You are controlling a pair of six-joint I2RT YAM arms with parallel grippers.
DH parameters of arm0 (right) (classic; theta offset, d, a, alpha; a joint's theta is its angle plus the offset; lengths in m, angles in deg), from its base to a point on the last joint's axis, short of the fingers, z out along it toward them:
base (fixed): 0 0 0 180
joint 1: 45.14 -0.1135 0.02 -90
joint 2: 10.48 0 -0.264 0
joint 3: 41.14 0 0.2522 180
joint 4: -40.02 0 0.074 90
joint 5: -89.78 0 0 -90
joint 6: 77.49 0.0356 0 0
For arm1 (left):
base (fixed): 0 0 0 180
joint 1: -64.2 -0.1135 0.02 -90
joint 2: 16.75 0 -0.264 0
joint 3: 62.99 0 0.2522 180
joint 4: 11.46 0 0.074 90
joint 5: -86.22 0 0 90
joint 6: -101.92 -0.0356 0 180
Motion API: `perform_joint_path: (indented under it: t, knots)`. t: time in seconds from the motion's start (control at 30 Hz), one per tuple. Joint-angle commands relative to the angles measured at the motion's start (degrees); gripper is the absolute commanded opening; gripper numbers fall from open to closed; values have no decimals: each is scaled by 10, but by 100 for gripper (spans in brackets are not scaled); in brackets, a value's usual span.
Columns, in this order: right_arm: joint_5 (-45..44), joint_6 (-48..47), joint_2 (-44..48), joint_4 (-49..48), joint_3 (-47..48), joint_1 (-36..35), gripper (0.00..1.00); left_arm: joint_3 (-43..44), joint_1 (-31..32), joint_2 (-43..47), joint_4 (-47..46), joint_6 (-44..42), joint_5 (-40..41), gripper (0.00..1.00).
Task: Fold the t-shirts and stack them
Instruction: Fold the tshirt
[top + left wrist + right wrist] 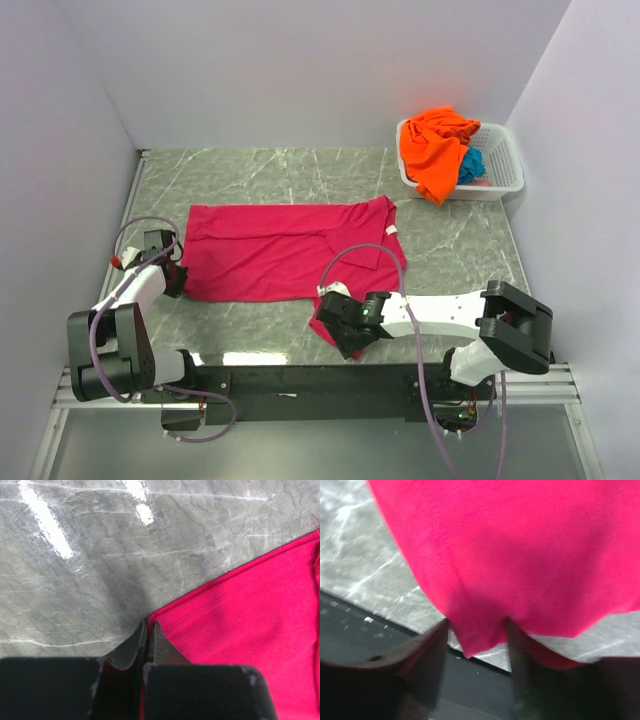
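Top right, a white lattice basket (pixel 508 150) stands in the far right corner of the table. It holds an orange t-shirt (pixel 435 150), heaped and spilling over the near rim, with a teal t-shirt (pixel 471 165) tucked beside it.

I see the magenta-pink t-shirt (pixel 270 250) spread flat at mid-table, its far right corner close to the basket, its white neck label toward the right. The table (pixel 250 170) is grey-green marble-patterned, enclosed by plain pale walls (pixel 300 70) on three sides.

At the shirt's near left corner, my left gripper (pixel 148 630) is clenched on the hem, its forearm angled forward from a folded elbow. Reaching leftward and low along the near edge, my right gripper (pixel 477 630) has its fingers (pixel 430 655) apart, with a fold of the shirt's near right corner lying between them.
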Motion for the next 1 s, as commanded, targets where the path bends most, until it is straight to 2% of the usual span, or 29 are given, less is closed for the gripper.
perform_joint_path:
  t: [0.0, 0.07, 0.1, 0.2, 0.4, 0.63, 0.97]
  knots:
    - [-46, 19, -16, 23, 20, -3, 52, 5, 0, 16, 30, 0, -7, 1]
    - [-65, 27, -21, 35, 24, -4, 39, 8, 0, 21, 34, 2, -5, 1]
    - [-72, 30, -20, 39, 28, -3, 18, 8, 0, 22, 35, 1, -6, 1]
    - [-102, 41, -4, 57, 41, -3, 3, 10, 0, 29, 35, 3, -11, 1]
    - [-100, 31, 49, 73, 65, 24, 0, 18, 1, 49, 39, 4, -32, 1]
    - [-87, -12, 96, 66, 103, 127, 0, 40, 0, 66, 39, 11, -40, 1]
    - [-79, -70, 41, 35, 181, 233, 0, 105, 1, -2, 6, 22, -73, 1]
